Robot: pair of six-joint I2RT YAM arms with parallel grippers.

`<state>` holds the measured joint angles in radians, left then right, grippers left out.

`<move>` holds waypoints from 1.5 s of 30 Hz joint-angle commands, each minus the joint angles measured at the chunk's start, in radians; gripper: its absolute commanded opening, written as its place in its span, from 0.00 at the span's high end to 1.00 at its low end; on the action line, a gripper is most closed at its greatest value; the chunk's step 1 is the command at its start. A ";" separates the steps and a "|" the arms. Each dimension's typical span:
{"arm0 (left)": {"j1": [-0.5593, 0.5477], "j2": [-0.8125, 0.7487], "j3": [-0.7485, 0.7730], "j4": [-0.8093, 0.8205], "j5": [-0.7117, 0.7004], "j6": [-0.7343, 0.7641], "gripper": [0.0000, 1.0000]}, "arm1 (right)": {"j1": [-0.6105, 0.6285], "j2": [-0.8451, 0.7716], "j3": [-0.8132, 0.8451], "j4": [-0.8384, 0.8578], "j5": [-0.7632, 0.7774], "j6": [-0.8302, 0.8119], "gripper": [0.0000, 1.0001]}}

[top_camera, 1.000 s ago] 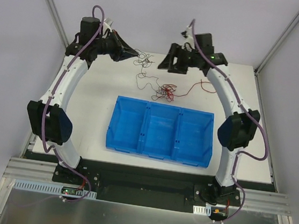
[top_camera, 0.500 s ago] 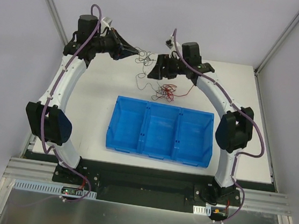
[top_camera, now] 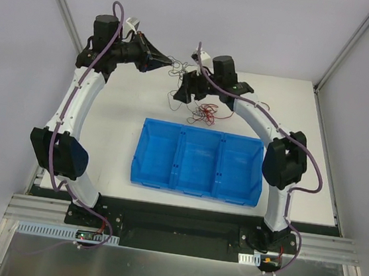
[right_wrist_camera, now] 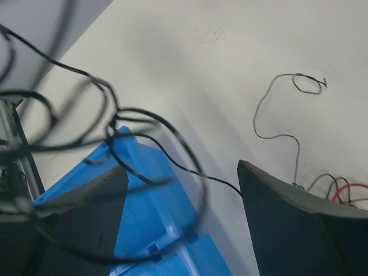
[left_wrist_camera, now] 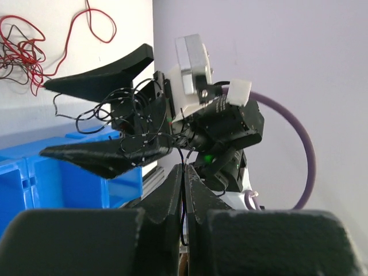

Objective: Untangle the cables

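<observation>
My left gripper (top_camera: pixel 164 61) is raised at the back left and shut on a thin black cable (left_wrist_camera: pixel 184 183), pinched between its pads (left_wrist_camera: pixel 173 190). The black cable's loops (top_camera: pixel 176 72) hang from it toward the table. My right gripper (top_camera: pixel 180 92) is open just right of them. In the left wrist view its two spread fingers (left_wrist_camera: pixel 98 158) have the black loops (left_wrist_camera: pixel 135 115) between them. The same loops cross the right wrist view (right_wrist_camera: pixel 144 129) in front of my open right gripper (right_wrist_camera: pixel 183 167). A red cable tangle (top_camera: pixel 207 112) lies on the table, with dark strands mixed in.
A blue three-compartment tray (top_camera: pixel 196 182) stands in the table's middle, near the red tangle. It also shows below the right gripper (right_wrist_camera: pixel 155 236). A thin dark wire (right_wrist_camera: pixel 275 118) trails across the white table. The enclosure's back wall is close behind both grippers.
My right arm has swung left, bringing its open gripper up to the black loops hanging from the left gripper. The left gripper has shifted slightly back and up, still holding the cable.
</observation>
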<state>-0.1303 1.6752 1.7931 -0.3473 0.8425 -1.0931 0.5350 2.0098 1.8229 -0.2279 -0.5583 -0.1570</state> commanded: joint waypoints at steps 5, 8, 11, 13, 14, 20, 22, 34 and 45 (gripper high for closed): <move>0.021 -0.065 0.043 0.019 0.050 0.005 1.00 | 0.036 -0.012 -0.005 0.128 0.188 0.046 0.54; 0.038 -0.083 0.048 -0.025 0.026 0.067 1.00 | 0.007 -0.043 -0.019 0.072 0.329 0.089 0.99; 0.050 -0.095 0.106 -0.181 -0.086 0.200 1.00 | -0.036 -0.106 -0.088 0.044 0.492 0.131 0.99; 0.054 -0.098 0.155 -0.289 -0.175 0.281 1.00 | -0.097 -0.149 -0.148 0.039 0.601 0.189 1.00; 0.055 -0.103 0.172 -0.332 -0.216 0.310 1.00 | -0.127 -0.164 -0.169 0.016 0.645 0.212 1.00; 0.060 -0.127 0.203 -0.406 -0.310 0.387 1.00 | -0.348 -0.152 -0.078 -0.213 0.802 0.307 1.00; 0.060 -0.134 0.203 -0.410 -0.321 0.394 1.00 | -0.409 -0.117 -0.018 -0.281 0.811 0.304 1.00; 0.060 -0.218 0.184 -0.479 -0.497 0.478 1.00 | -0.650 -0.008 0.209 -0.429 0.818 0.289 1.00; 0.061 -0.338 0.147 -0.527 -0.767 0.533 1.00 | -0.702 0.196 0.501 -0.564 0.754 0.240 1.00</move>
<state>-0.0769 1.4109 1.9556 -0.8589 0.2222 -0.5976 -0.1635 2.1647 2.2341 -0.7235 0.2760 0.1162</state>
